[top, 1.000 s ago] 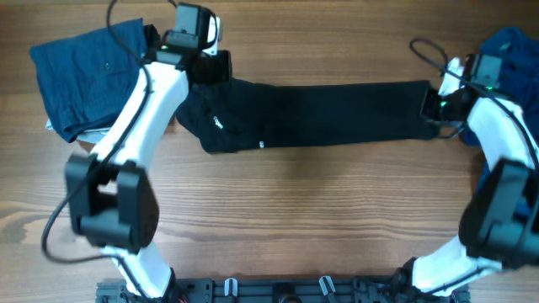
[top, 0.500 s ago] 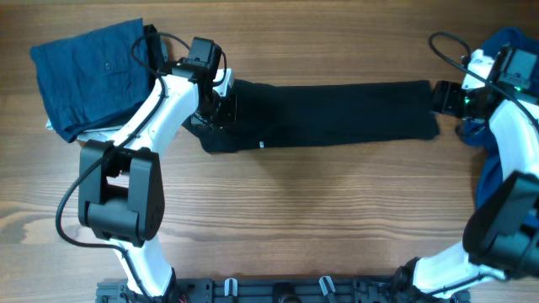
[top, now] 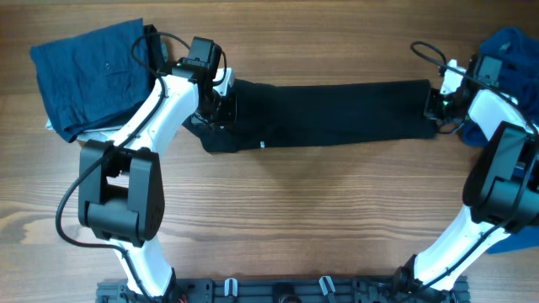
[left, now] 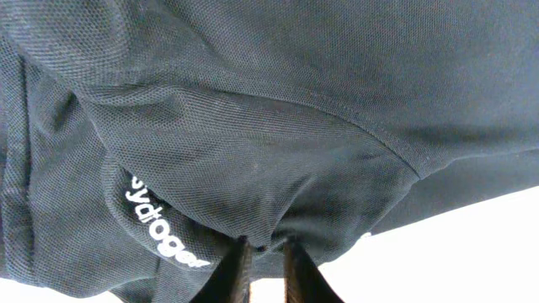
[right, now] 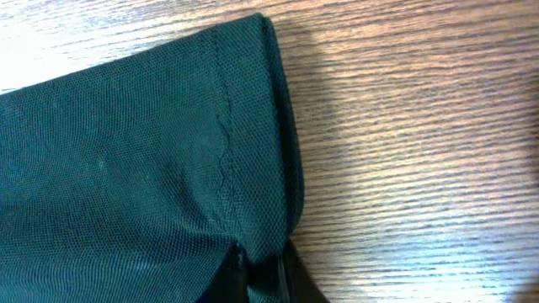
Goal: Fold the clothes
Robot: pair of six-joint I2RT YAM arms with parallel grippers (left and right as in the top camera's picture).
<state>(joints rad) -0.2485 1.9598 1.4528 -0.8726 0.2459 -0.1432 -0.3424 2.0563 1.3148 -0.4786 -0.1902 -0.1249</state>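
Overhead and wrist views of two grippers at one garment. The black polo shirt (top: 328, 114), folded into a long band on the wooden table (top: 320, 202), stretches between the two grippers. Its collar end lies at the left gripper (top: 221, 105) and its hem end at the right gripper (top: 436, 108).

In the left wrist view, the left gripper (left: 265, 248) is empty just above the black knit, with the white logo lettering (left: 156, 227) just to one side of its fingers. In the right wrist view, the right gripper (right: 257, 261) is closed on the shirt's stitched hem near its middle, with bare wood beyond it.

Count: one black shirt, two blue garments and two grippers. One blue garment (top: 88, 76) lies outboard of the left gripper, the other (top: 509, 46) beyond the right gripper.

Half a second earlier the right gripper stood off the hem, apart from the cloth; it now grips it. The left gripper's place matches that frame.
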